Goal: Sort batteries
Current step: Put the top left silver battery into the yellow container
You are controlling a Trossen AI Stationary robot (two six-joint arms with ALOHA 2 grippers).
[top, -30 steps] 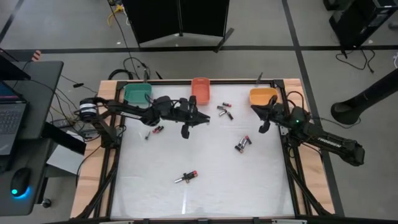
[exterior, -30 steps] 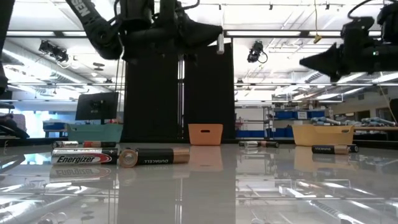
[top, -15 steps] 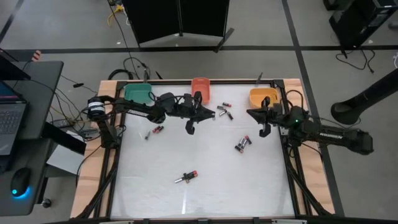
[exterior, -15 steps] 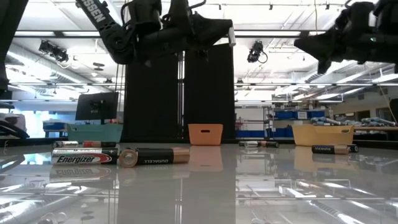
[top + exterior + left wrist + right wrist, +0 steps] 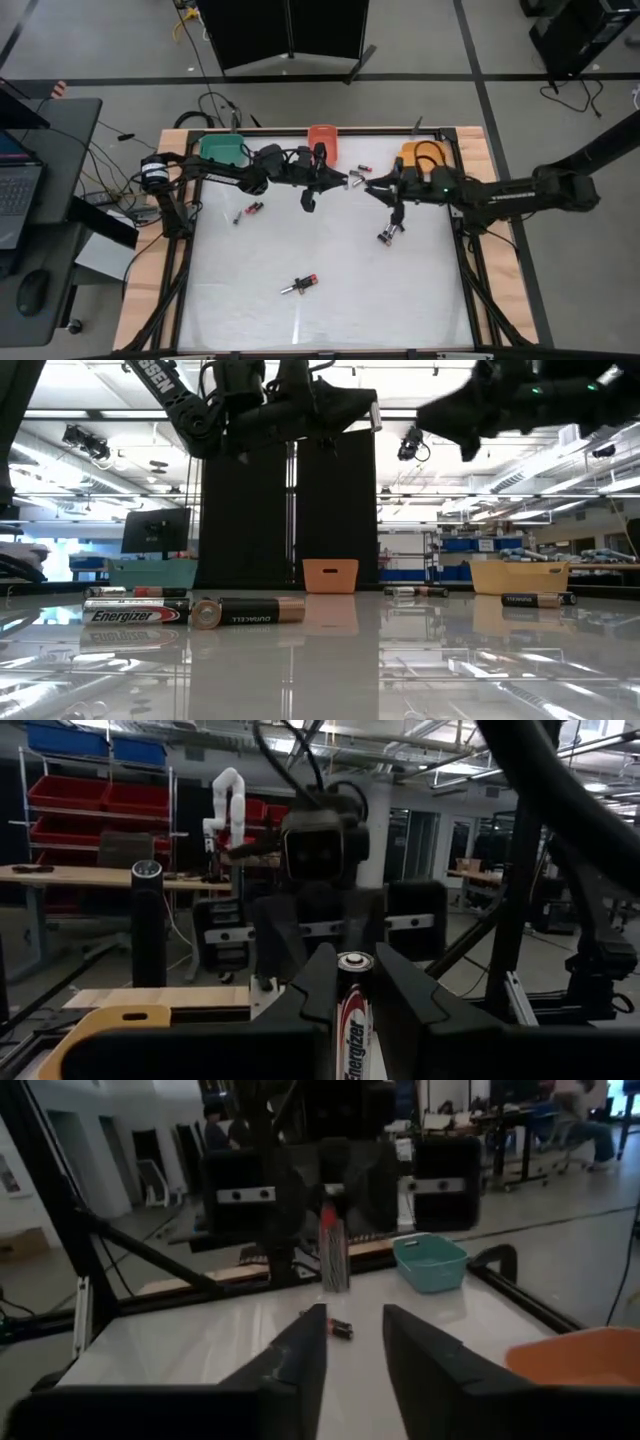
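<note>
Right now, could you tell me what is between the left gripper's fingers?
The left gripper is shut on a battery, its silvery cap poking out and part of a printed label showing. The fingers cover its sides, and its lower end runs out of view.

A robotics lab: red storage bins (image 5: pixel 95 825) on shelving, workbenches, another white robot arm (image 5: pixel 222 805).

The dark two-finger right gripper (image 5: pixel 372 189) is swinging away from the orange plastic bin (image 5: pixel 421 152), its fingers parting, toward the left gripper (image 5: pixel 345 181), which is carrying a silvery cylindrical battery (image 5: pixel 351 1010) out to meet it.
</note>
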